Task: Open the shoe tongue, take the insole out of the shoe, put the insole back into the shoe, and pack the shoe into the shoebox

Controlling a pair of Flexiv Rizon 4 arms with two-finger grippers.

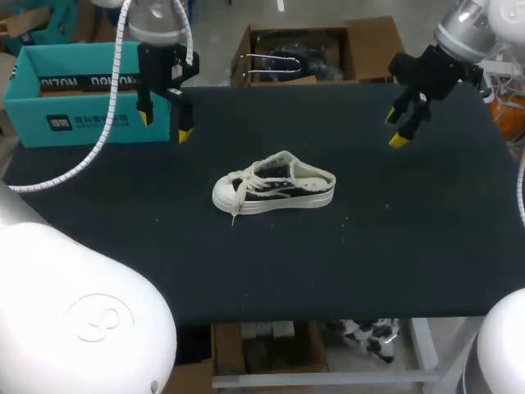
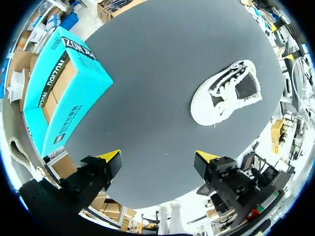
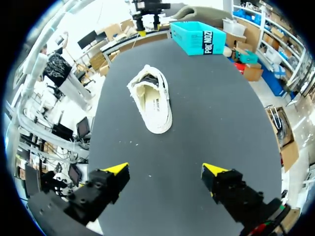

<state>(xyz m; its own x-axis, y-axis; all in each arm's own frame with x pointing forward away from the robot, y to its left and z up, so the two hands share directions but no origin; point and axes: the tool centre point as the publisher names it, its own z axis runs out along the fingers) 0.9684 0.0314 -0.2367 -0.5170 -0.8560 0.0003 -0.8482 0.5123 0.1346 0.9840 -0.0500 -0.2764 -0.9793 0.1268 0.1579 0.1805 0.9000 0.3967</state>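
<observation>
A white low sneaker (image 1: 275, 191) with black side panels and loose laces lies on its sole in the middle of the black table (image 1: 394, 246), toe toward my left side. Ahead of each gripper the sneaker (image 2: 225, 94) (image 3: 151, 103) rests untouched. The teal shoebox (image 1: 86, 94) (image 2: 58, 93) (image 3: 203, 37) stands at the far left of the table. My left gripper (image 1: 162, 125) (image 2: 158, 156) hangs open above the table just in front of the shoebox. My right gripper (image 1: 397, 130) (image 3: 166, 170) hovers open over the far right of the table. Neither holds anything.
A brown cardboard box (image 1: 324, 49) with dark contents sits just past the table's far edge. Bare black table surface surrounds the sneaker on all sides.
</observation>
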